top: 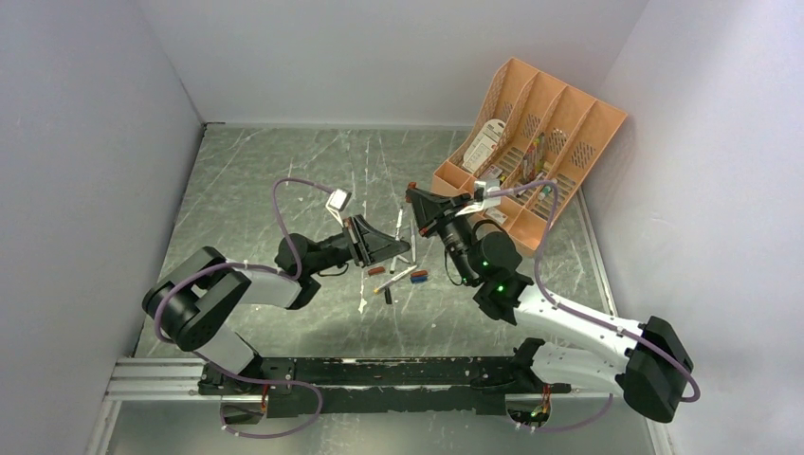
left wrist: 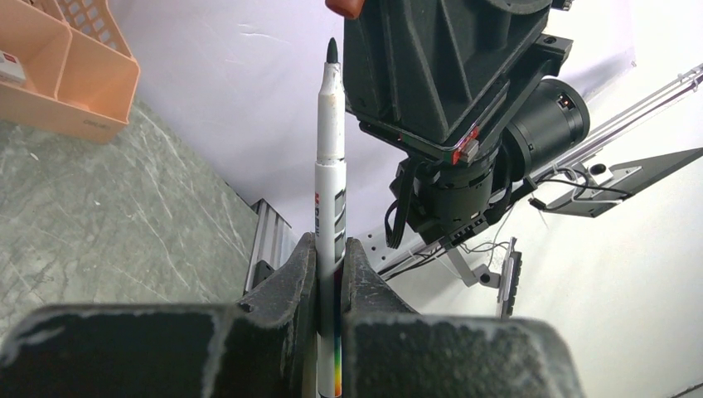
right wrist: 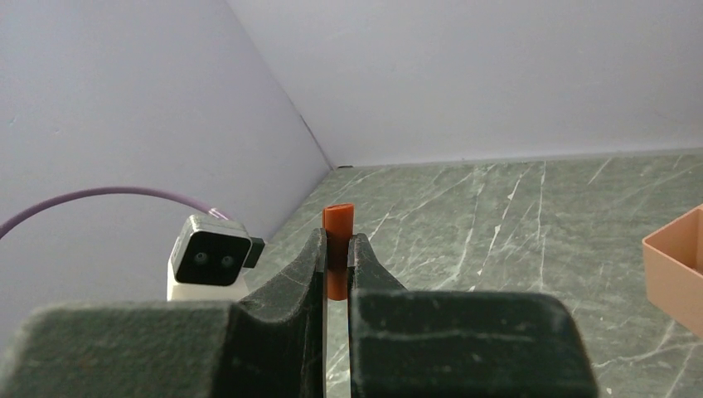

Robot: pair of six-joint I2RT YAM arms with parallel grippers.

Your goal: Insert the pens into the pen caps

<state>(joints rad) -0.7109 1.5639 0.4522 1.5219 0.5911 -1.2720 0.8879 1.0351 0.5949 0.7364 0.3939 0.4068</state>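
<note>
The left fingers (left wrist: 294, 278) are clamped on a white marker pen (left wrist: 330, 141), its dark tip sticking out past them. The right fingers (right wrist: 308, 269) pinch a red cap (right wrist: 337, 224) that juts beyond their tips. Pen tip and cap are close but not joined. Loose pens (top: 400, 276) lie on the bench (top: 265, 180) below both pairs of fingers

Even soft light, faint shadows, near pincers blurred
</note>
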